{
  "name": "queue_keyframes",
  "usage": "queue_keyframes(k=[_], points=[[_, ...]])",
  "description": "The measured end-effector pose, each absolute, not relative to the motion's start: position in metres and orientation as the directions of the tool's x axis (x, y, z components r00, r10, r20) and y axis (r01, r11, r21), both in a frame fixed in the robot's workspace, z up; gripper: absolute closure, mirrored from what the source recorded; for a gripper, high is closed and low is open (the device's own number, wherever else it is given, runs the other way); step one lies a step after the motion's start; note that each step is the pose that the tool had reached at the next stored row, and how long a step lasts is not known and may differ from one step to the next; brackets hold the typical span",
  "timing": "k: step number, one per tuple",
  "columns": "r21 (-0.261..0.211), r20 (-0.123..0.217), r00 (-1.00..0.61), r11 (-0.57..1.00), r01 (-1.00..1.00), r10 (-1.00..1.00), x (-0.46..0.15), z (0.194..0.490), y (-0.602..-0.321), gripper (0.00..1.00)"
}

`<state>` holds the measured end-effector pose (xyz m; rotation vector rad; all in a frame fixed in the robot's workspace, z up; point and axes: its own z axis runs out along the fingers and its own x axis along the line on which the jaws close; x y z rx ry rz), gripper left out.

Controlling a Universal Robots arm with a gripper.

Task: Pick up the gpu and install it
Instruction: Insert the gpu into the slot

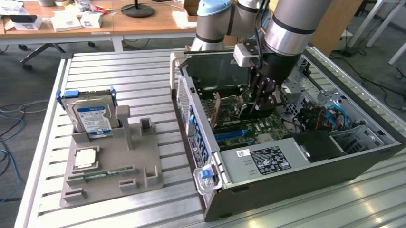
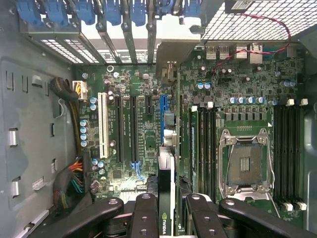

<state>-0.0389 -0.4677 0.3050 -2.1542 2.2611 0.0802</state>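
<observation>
The graphics card (image 2: 166, 173) is gripped edge-on between the partly closed fingers (image 2: 146, 213) of the gripper (image 1: 265, 102). It is held inside the computer case (image 1: 285, 190), just over the motherboard (image 2: 129, 124), in line with the motherboard's blue slot (image 2: 163, 116).

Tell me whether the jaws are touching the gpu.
Touching. The wrist view shows the gpu edge-on, with the black jaws closed against it on both sides, above the motherboard.
</observation>
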Motion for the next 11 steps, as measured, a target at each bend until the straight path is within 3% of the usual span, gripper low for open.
queue_keyframes(k=[11], points=[[0.025, -0.048, -0.049, 0.048, -0.999, -0.998, -0.039, 0.292, -0.468, 0.73]])
